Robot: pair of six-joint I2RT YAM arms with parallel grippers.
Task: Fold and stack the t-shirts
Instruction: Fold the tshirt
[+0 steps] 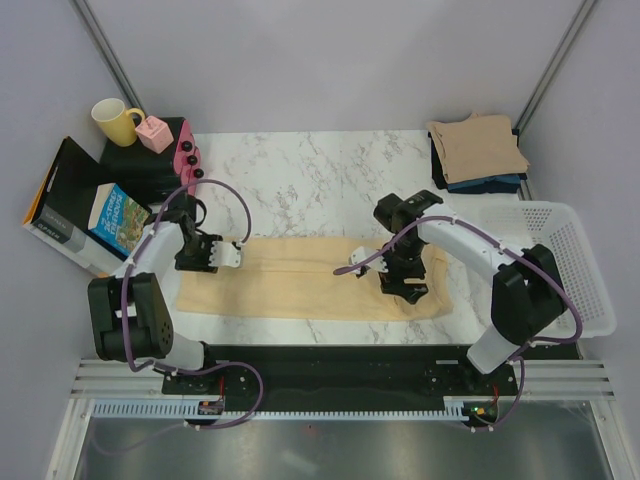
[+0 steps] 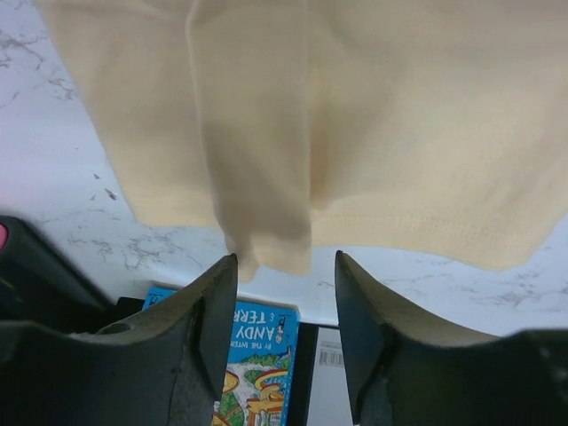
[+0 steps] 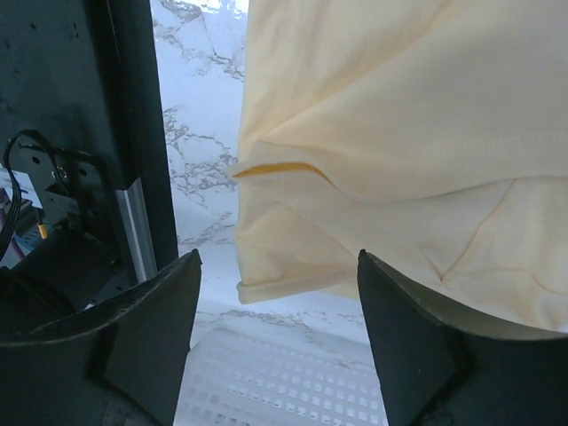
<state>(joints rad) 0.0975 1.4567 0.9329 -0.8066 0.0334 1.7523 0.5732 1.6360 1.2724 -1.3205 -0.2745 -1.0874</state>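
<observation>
Cream t-shirt (image 1: 300,285) flat on table (image 1: 300,180)

Inspection of colours for your record:

- The pale yellow-cream t-shirt (image 1: 300,280) is plain and unpatterned.
- The surface (image 1: 300,175) is white marble with grey veining.
- The tan t-shirt (image 1: 478,145) is plain, and the dark navy-teal t-shirt (image 1: 490,184) shows no print.
- The basket (image 1: 585,275) is white mesh.
- The mug (image 1: 112,120) is yellow.
- The small box (image 1: 155,133) is pink.
- The book (image 1: 118,220) has a blue cover with multicoloured cartoon artwork.
- On the left end effector (image 2: 286,293) and the right end effector (image 3: 280,302), you will note the fingers are black.
</observation>
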